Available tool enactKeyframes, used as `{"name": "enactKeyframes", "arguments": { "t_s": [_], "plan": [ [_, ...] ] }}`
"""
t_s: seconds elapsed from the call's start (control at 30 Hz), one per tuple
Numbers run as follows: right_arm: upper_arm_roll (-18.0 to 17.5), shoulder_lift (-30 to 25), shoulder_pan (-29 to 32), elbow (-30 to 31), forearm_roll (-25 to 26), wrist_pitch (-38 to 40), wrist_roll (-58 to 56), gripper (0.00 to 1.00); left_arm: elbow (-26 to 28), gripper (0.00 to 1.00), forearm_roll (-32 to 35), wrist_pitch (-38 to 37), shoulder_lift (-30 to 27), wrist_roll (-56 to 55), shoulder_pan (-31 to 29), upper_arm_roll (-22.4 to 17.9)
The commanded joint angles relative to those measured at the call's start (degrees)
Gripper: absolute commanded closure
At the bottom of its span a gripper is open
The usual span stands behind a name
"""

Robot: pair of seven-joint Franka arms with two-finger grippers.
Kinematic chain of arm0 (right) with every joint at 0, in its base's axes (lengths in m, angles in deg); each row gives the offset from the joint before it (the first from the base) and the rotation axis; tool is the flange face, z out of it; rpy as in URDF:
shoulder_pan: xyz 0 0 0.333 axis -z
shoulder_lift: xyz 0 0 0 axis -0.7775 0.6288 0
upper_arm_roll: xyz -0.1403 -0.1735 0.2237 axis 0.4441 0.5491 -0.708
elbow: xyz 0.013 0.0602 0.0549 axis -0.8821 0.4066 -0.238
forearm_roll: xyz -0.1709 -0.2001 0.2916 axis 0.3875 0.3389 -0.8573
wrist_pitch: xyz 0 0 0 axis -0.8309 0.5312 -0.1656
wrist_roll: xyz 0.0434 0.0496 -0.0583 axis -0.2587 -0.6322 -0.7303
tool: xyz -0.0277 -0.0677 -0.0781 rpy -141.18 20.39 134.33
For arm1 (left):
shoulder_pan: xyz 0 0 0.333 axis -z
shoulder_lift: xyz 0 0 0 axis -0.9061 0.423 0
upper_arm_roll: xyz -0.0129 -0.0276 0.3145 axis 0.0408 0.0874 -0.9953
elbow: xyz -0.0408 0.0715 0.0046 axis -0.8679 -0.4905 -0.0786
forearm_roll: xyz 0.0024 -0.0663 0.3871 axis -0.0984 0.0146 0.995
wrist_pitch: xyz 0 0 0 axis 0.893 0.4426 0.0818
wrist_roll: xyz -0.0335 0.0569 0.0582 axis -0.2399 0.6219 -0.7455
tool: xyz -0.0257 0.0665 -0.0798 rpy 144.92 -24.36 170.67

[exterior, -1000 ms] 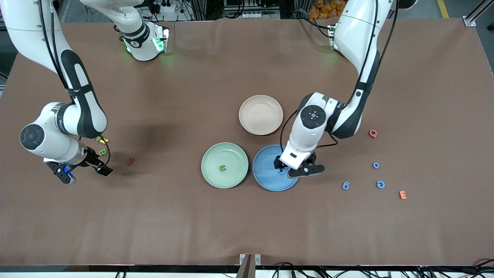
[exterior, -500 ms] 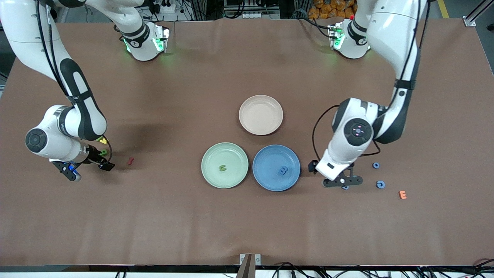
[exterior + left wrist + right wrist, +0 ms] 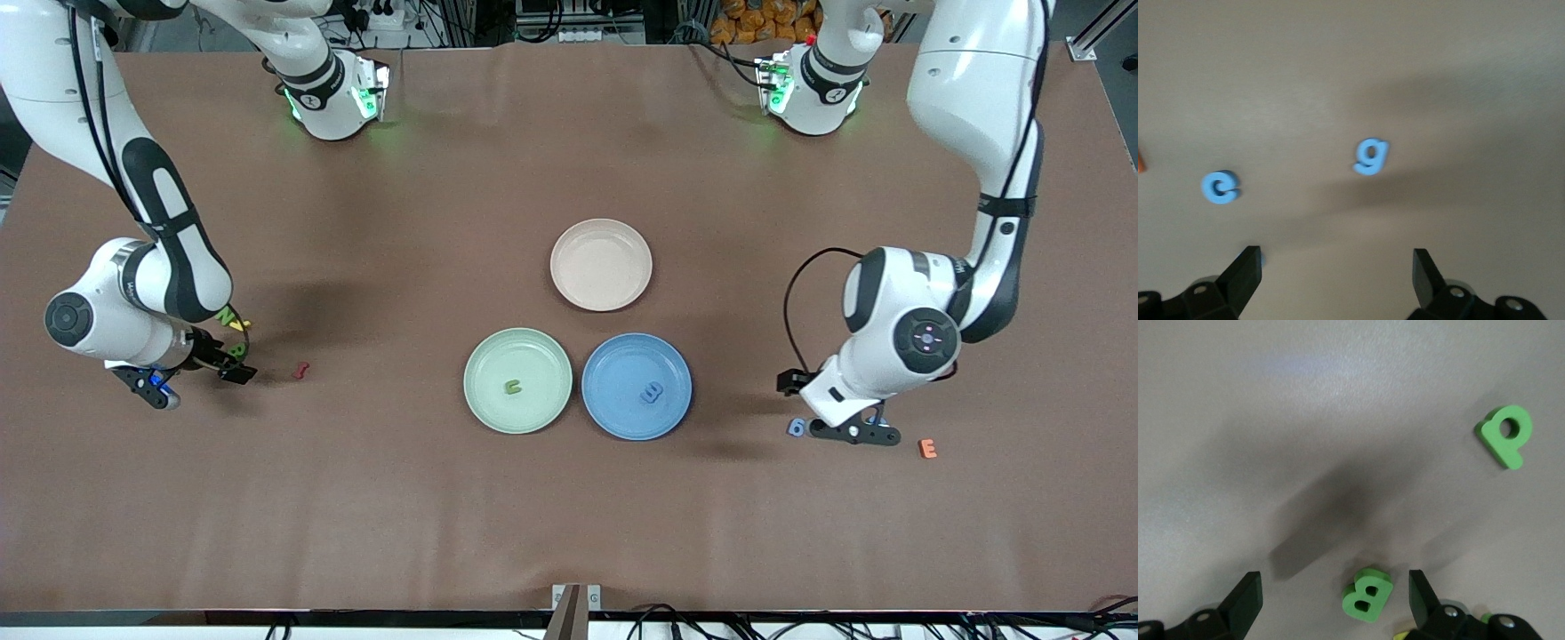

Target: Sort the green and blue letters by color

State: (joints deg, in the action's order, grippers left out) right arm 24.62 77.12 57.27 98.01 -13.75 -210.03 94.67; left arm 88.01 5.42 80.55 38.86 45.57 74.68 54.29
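Observation:
A green letter (image 3: 512, 387) lies in the green plate (image 3: 489, 411) and a blue letter (image 3: 653, 392) in the blue plate (image 3: 613, 420). My left gripper (image 3: 822, 411) hangs open and empty over loose blue letters at the left arm's end of the table. A blue g (image 3: 1371, 156) and a blue e (image 3: 1220, 187) lie ahead of its fingertips (image 3: 1248, 263); the g (image 3: 796, 428) also shows beside the hand. My right gripper (image 3: 191, 380) is open low over the table at the right arm's end, with a green B (image 3: 1367, 595) lying between its fingers, untouched. A green P (image 3: 1505, 435) lies a little apart.
An empty pink plate (image 3: 601, 264) sits farther from the front camera than the two coloured plates. An orange E (image 3: 927, 448) lies by the left gripper. A dark red letter (image 3: 301, 371) and a yellow letter (image 3: 240, 325) lie near the right gripper.
My left gripper has swung from over the blue plate, where the blue letter stays, to over the loose blue letters. My right gripper has shifted slightly over the green letters.

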Motion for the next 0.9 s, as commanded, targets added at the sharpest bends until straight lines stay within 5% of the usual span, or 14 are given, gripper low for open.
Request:
{"name": "enactKeyframes", "arguments": {
  "t_s": [0.0,0.87],
  "plan": [
    [-0.97,-1.25,0.09,1.95,-0.65,-0.34,0.13,0.03,1.43,0.00,2.87,-0.76,-1.24,4.94,-3.29,1.31],
    [-0.88,-1.34,-0.17,5.38,-0.91,-3.32,-0.75,0.00,1.34,0.00,1.21,3.81,3.15,9.08,-8.65,1.31]
  ]
}}
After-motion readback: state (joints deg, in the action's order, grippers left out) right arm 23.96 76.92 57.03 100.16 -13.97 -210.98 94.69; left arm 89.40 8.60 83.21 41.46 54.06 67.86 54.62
